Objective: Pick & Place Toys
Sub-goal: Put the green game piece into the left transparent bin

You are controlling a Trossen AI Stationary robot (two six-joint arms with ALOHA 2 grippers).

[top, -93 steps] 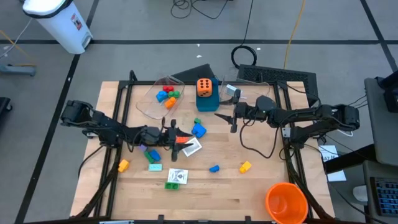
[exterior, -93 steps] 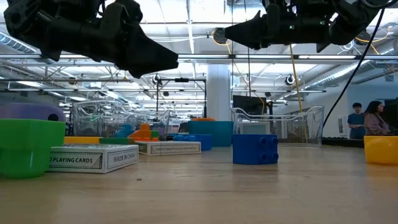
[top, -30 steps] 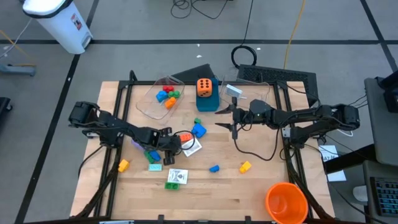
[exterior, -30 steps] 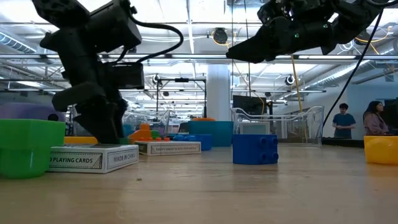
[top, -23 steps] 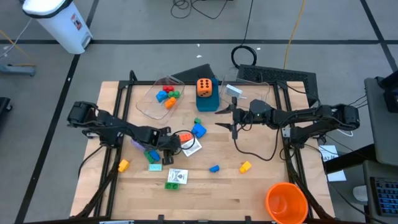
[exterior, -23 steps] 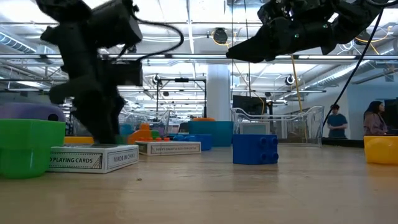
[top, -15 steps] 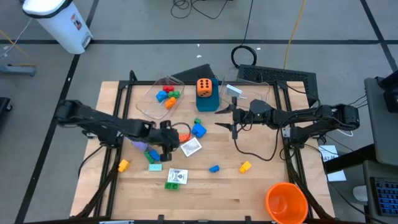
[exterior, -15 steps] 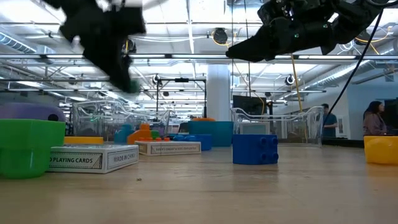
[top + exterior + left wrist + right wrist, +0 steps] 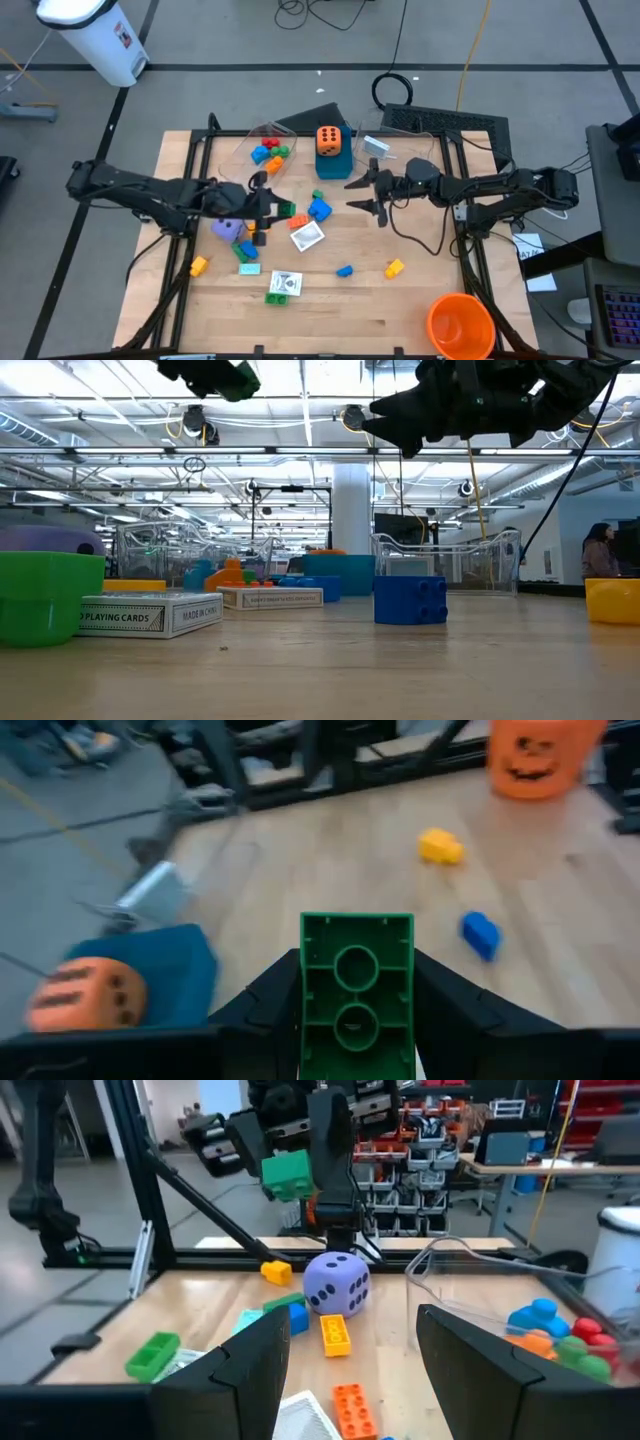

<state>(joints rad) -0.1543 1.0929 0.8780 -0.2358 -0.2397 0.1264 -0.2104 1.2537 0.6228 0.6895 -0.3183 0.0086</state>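
Note:
My left gripper [image 9: 279,208] is shut on a green brick [image 9: 357,990], high above the table's left middle; it also shows in the low view [image 9: 240,380] and the right wrist view [image 9: 288,1175]. My right gripper [image 9: 371,195] hovers open and empty right of the middle. On the table lie a purple die [image 9: 228,230], an orange brick [image 9: 262,237], a blue brick [image 9: 319,209], white cards [image 9: 307,236], a small blue brick [image 9: 345,270] and yellow bricks [image 9: 394,268]. An orange die [image 9: 329,139] sits on the blue box [image 9: 334,166]. My left gripper pinches the green brick by its two long sides [image 9: 306,1010] between the two fingers. The fingers slant down, pointing toward the table's right. The brick is lifted clear of the table, its hollow underside toward the wrist camera.
A clear tub [image 9: 240,165] with several bricks stands at the far left, a second clear tub [image 9: 405,148] at the far right. A big orange cup [image 9: 460,325] stands at the near right corner. One person shows far behind in the low view [image 9: 603,550].
My left gripper has risen from the table near the cards with the green brick, tipped from pointing down to slanting down, and gone a little toward the far edge. The brick is now lifted clear.

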